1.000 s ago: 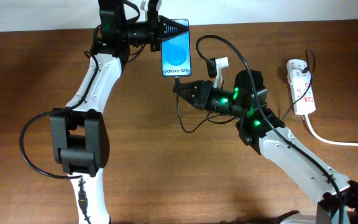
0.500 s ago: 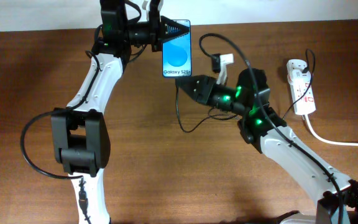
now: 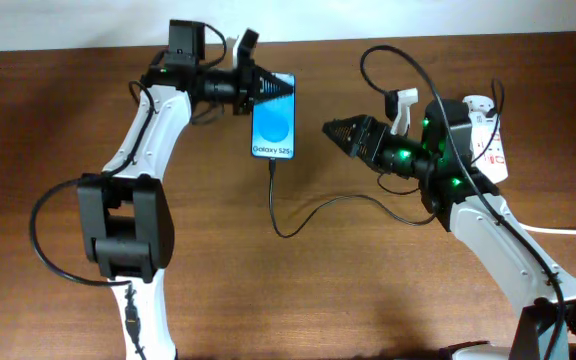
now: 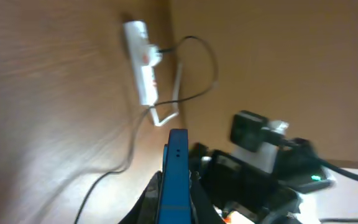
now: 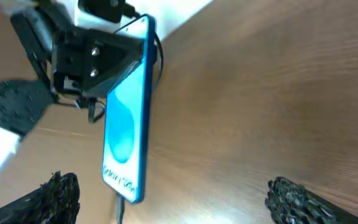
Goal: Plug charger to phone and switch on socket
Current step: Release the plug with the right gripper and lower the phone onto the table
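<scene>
My left gripper [image 3: 280,88] is shut on the phone [image 3: 274,128], gripping its top end and holding it over the table with the blue screen up. In the left wrist view the phone [image 4: 177,177] shows edge-on between the fingers. The charger [image 3: 286,225], a thin black cable, meets the phone's bottom edge and trails right across the table. My right gripper [image 3: 332,129] stands open just right of the phone, nothing in it. Its wrist view shows the phone [image 5: 126,127] and the charger [image 5: 118,213] at the phone's lower end. The white socket [image 3: 490,150] lies at the far right, partly behind my right arm.
The socket's thick white cord [image 3: 548,229] runs off the right edge. In the left wrist view the socket [image 4: 140,65] lies far ahead and my right arm [image 4: 260,168] is close on the right. A pale wall borders the table's far edge.
My right gripper has opened, let go of the charger's end and drawn back to the right. The left gripper has shifted the phone slightly left and down, the cable staying at its bottom edge.
</scene>
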Controlling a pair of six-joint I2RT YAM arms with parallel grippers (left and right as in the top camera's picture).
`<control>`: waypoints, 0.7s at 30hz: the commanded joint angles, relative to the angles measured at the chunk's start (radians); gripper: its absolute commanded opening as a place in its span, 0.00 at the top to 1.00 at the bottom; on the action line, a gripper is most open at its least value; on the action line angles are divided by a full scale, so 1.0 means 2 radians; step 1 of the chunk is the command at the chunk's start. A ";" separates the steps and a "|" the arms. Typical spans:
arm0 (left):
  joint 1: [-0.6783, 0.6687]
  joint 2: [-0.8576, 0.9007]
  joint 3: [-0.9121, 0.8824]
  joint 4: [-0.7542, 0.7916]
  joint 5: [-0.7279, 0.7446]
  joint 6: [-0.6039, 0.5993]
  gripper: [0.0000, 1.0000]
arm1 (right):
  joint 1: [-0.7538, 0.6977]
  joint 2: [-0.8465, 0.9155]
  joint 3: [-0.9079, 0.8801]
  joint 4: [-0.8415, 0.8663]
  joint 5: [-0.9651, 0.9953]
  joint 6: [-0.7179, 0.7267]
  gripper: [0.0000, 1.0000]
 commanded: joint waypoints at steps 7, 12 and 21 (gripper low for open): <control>-0.008 0.106 0.002 -0.095 -0.231 0.191 1.00 | -0.003 -0.004 0.031 -0.176 0.136 -0.180 0.02; -0.014 0.108 0.001 -0.101 -0.324 0.192 1.00 | -0.003 -0.004 0.070 -0.242 0.169 -0.202 0.02; -0.014 0.108 0.001 -0.115 -0.341 0.192 0.66 | -0.003 -0.004 0.070 -0.246 0.168 -0.202 0.02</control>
